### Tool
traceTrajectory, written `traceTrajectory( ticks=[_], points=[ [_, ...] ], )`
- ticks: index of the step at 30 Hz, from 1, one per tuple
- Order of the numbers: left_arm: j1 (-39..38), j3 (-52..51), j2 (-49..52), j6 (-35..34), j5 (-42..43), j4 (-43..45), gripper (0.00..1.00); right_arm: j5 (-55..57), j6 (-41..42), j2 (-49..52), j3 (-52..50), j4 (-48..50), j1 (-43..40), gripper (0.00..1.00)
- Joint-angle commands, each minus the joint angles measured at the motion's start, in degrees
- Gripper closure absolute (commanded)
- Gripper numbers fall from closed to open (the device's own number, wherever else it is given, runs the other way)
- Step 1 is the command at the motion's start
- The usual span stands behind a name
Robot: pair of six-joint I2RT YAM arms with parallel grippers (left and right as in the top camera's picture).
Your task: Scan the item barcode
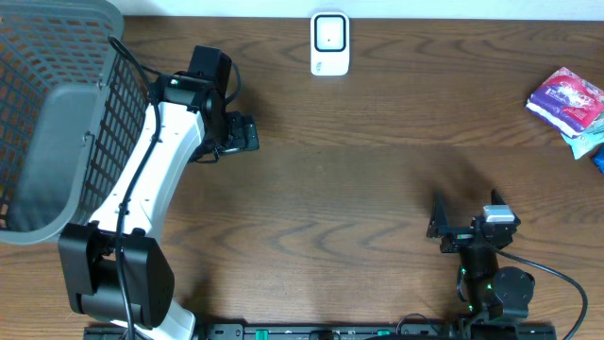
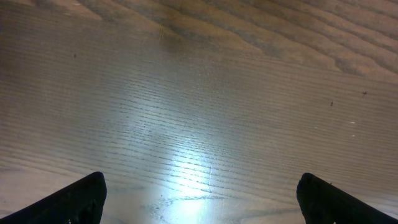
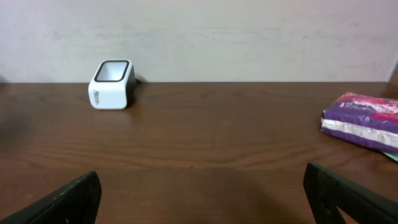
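The item, a purple and pink packet (image 1: pixel 566 98), lies at the table's far right edge; the right wrist view shows the packet (image 3: pixel 363 121) ahead on the right. A white barcode scanner (image 1: pixel 329 43) stands at the back centre, and that same scanner (image 3: pixel 112 76) appears ahead on the left in the right wrist view. My right gripper (image 1: pixel 464 212) sits low near the front right, open and empty (image 3: pixel 202 175), well short of the packet. My left gripper (image 1: pixel 243 134) hovers at the left beside the basket, open over bare wood (image 2: pixel 200 182).
A large grey mesh basket (image 1: pixel 57 113) fills the far left corner, tilted, right beside the left arm. A teal item (image 1: pixel 590 144) lies just in front of the purple packet at the right edge. A wall runs behind the table's back edge.
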Motion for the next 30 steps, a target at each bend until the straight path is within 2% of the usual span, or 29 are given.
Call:
traceTrajectory(
  ticks=[1,30],
  points=[
    [0.04,-0.13,-0.28,0.76,-0.74,-0.13,0.02,0.44,2.14,-0.42,-0.13,-0.37,-0.28,0.01],
    [0.04,-0.13,-0.28,0.74,-0.74,-0.13,0.02,-0.63,2.14,-0.37,-0.13,-0.02,-0.28,0.01]
  ],
)
